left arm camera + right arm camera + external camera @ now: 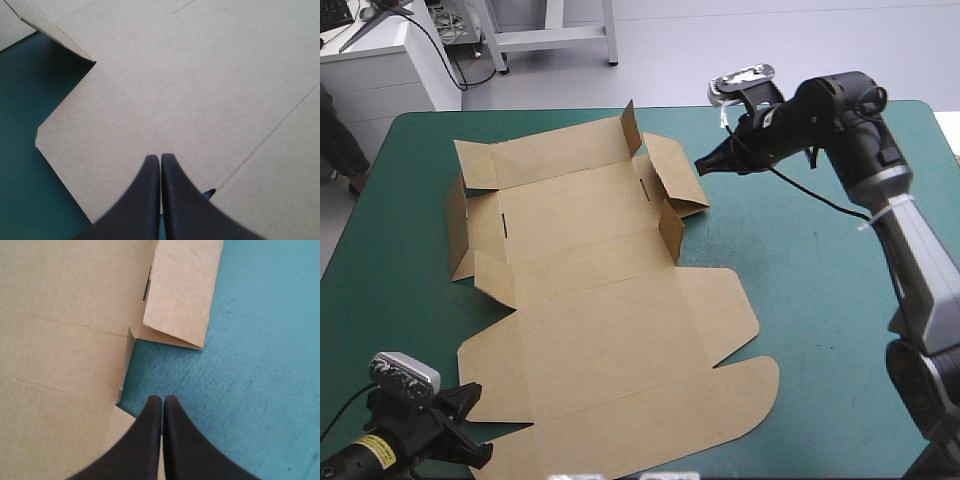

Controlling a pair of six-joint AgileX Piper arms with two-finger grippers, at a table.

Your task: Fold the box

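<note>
The brown box point(600, 320) lies spread on the teal-green cover, its rounded lid flat toward the near edge. At the far end the back wall point(560, 150) and side flaps stand partly raised. My right gripper point(703, 163) is shut and holds nothing, hovering just beside the right side flap point(675, 182). In the right wrist view its tips point(162, 398) point at bare cover next to that folded flap point(182, 300). My left gripper point(475, 420) is at the lid's near-left corner. It point(160, 157) is shut over the flat board point(200, 90), with nothing seen between the fingers.
The teal-green cover point(820, 300) shows wide to the right of the box, under my right arm. A narrower strip of cover point(390, 290) runs along the box's left side. A white cabinet point(380, 60) stands beyond the table's far-left corner.
</note>
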